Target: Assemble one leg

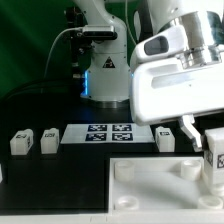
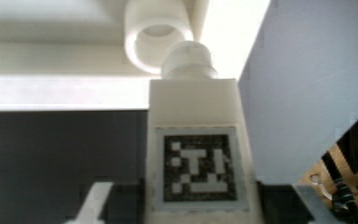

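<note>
Tool (image 1: 204,137) holds upright leg (image 1: 213,162) near socket (image 2: 158,43) at panel (image 1: 150,186) edge.

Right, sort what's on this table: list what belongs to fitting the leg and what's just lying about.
In the job:
- gripper
- leg held in it
- white panel, with its corner socket by the leg's end

Lying about:
- spare legs, lying in a row beyond the panel
- marker board, flat among them
</note>
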Available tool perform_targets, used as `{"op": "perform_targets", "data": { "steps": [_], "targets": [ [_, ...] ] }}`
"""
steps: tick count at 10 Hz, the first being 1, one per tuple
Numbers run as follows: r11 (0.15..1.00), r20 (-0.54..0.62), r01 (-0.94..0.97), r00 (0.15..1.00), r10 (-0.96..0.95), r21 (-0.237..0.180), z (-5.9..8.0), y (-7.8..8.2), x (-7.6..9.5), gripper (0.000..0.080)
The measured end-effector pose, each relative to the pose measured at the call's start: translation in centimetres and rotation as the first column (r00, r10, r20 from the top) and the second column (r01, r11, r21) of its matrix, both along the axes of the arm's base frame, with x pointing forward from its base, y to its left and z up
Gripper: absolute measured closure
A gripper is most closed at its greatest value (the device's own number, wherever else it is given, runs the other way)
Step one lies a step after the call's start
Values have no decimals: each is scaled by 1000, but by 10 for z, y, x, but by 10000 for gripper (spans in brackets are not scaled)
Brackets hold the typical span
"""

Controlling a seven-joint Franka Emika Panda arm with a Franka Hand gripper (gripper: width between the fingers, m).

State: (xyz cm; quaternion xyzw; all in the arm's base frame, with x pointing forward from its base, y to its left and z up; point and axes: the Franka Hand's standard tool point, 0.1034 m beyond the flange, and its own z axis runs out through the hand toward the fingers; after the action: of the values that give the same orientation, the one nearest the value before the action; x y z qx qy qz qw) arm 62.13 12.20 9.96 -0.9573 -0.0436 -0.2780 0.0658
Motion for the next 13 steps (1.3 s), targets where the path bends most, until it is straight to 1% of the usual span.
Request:
{"op": "perform_targets", "data": {
  "steps": [2,6,8,9,10,11,13],
  "targets": [
    [1000,-6,-1,1000,1,-3,-5,-3,-1,507],
    [1000,15,2,1000,-2,-4,-6,-4,1,507],
    [1000,11,-6,1000,6,-23,-14,-14,0,507],
    [1000,8,-7,1000,7,-24,-16,-14,0,507],
    [1000,10,-7,1000,7,-23,-18,-13,-1,507],
    [1000,20,3,1000,-2,-17,-18,-8,-2,507],
    [999,76,34,997,-33,-19,-19,-4,-3,506]
  ]
}}
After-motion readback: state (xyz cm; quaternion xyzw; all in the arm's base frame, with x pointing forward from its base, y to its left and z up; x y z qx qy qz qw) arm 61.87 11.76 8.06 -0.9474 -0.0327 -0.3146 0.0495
